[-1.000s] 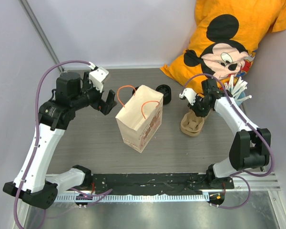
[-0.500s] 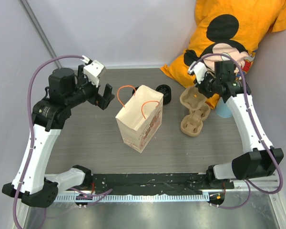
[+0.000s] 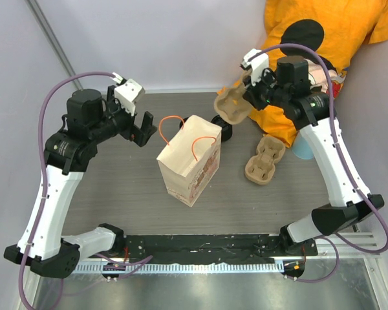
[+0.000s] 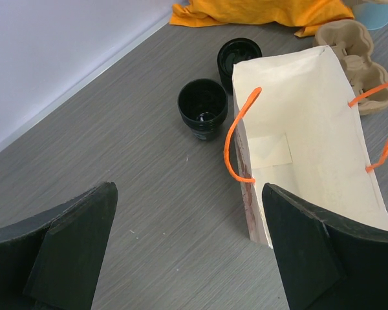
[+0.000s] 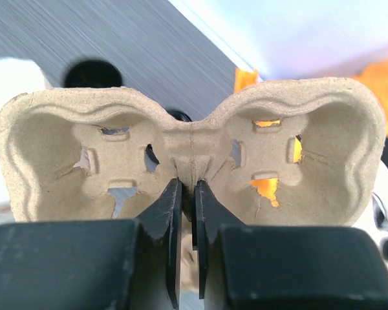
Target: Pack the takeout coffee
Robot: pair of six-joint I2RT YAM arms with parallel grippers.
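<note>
The top external camera sits high above and behind the arm bases. From well back it looks down and forward across the whole grey wood-grain worktop [image 3: 116, 194] to the far wall. The left wrist camera looks steeply down between its own wide-set jaws, fairly near, into the open brown paper bag with orange cord handles [image 4: 310, 142] and onto the small round black tapered cup [image 4: 202, 108] beside it. The overhead view shares that bag. The right wrist camera looks along its nearly closed jaws, very close to the beige moulded-pulp cup carrier [image 5: 194, 148], which fills most of its frame and also shows from overhead.
</note>
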